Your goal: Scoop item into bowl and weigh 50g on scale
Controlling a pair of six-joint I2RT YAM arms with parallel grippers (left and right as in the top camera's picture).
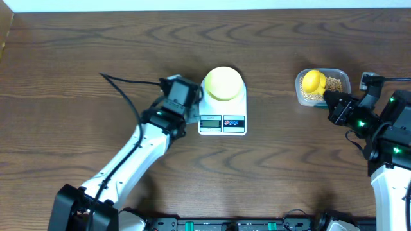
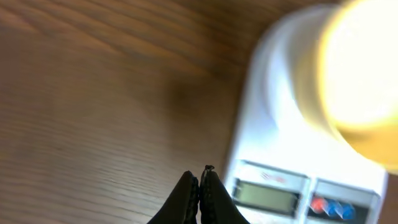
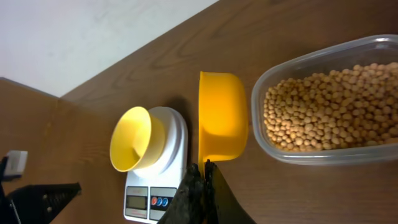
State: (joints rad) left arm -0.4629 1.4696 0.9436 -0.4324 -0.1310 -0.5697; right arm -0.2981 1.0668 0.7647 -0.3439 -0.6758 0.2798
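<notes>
Both hands are shut: left hand (image 2: 200, 182) empty beside the scale (image 1: 221, 110), which carries the bowl (image 1: 223, 82) for weighing, right hand (image 3: 203, 173) holding the scoop (image 3: 222, 115) by the beans (image 3: 323, 106).

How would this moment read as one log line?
left hand: shut, empty, beside scale | right hand: shut on scoop at tub of beans | bowl: on scale, no beans seen
</notes>
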